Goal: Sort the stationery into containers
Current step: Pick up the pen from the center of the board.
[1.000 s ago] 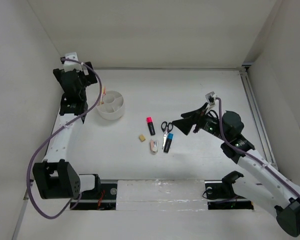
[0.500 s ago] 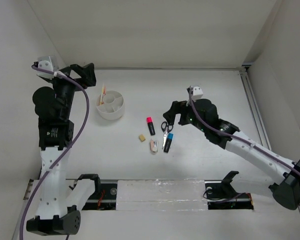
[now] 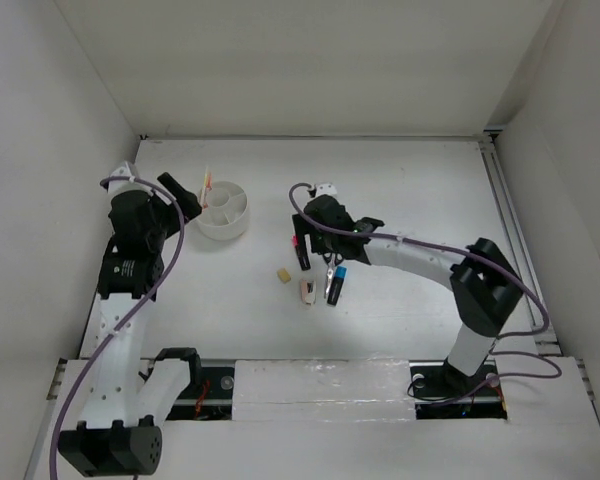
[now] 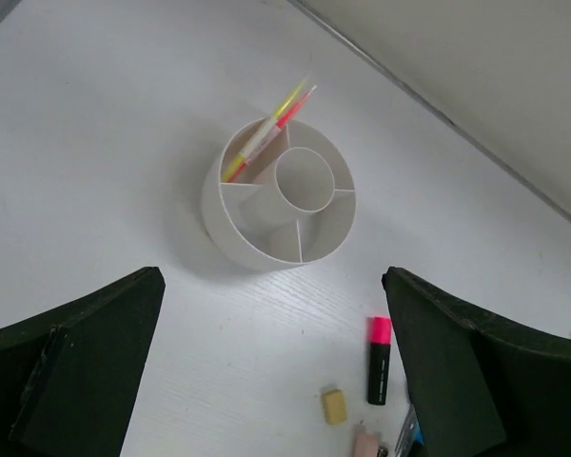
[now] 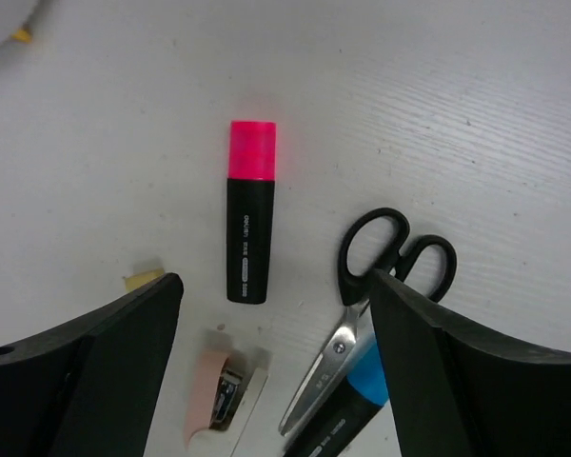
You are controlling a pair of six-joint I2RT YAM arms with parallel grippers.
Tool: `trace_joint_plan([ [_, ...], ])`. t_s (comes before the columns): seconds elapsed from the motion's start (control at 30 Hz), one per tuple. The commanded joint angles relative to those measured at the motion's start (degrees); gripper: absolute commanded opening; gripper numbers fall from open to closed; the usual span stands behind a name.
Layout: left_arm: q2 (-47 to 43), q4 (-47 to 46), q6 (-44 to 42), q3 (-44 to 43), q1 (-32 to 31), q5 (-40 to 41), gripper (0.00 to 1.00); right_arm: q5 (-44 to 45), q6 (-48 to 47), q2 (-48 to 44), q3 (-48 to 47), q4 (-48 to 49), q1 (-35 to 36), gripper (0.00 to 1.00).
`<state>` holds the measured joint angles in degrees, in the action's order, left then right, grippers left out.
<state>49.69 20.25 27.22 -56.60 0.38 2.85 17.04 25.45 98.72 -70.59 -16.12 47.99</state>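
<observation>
Over the middle of the worktop (image 3: 400, 190), the right pincer (image 5: 274, 286) hangs with jaws wide apart above the pink-capped highlighter (image 5: 249, 224), which lies flat near the scissors (image 5: 362, 305), blue-capped highlighter (image 5: 357, 400), tan eraser (image 5: 143, 279) and white-pink piece (image 5: 224, 390). The left pincer (image 4: 271, 286), also spread and holding nothing, looks down on the white tray (image 4: 228, 224), where the pink pen (image 4: 266, 135) and thin yellow stick (image 4: 232, 171) lean in one wedge compartment

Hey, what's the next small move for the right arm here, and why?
Probably lower the right pincer straight down and close it. It hangs open over the pink-capped highlighter, which lies loose on the table, not yet gripped.
</observation>
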Motion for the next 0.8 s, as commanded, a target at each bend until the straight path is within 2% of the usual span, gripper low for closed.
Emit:
trace_joint_plan([
  [0.0,-8.8,0.0,6.0,1.3,0.0,7.5,1.0,1.6,-0.1,4.2,-6.0,-1.7,0.1,0.83],
  [0.03,-9.3,0.0,6.0,1.3,0.0,7.5,1.0,1.1,-0.1,5.4,-6.8,-2.2,0.1,0.8],
  [0.1,-8.7,0.8,6.0,0.5,-0.7,8.0,1.0,0.3,-0.1,8.1,-8.1,-2.2,0.6,0.8],
  [0.23,-8.2,-0.5,5.3,0.5,-1.3,2.8,1.0,0.8,-0.1,11.6,-9.4,-2.2,0.6,0.78],
  [0.3,-8.2,-0.5,5.3,0.5,-1.3,2.8,1.0,0.8,-0.6,12.9,-11.1,-3.6,0.6,0.76],
  [0.37,-8.2,-0.5,5.3,0.5,-1.9,2.3,1.0,0.8,-0.6,14.0,-11.7,-4.8,0.6,0.69],
  [0.5,-8.7,-0.5,5.3,0.5,-1.9,2.2,1.0,0.3,-0.6,16.1,-11.7,-5.4,1.2,0.6],
  [0.67,-8.7,0.1,4.7,0.5,-2.4,5.4,1.0,0.3,-0.6,18.3,-11.7,-6.6,1.8,0.59],
  [0.77,-8.2,0.1,4.1,0.5,-2.4,6.8,1.0,0.3,-0.1,19.7,-11.7,-7.8,2.3,0.49],
])
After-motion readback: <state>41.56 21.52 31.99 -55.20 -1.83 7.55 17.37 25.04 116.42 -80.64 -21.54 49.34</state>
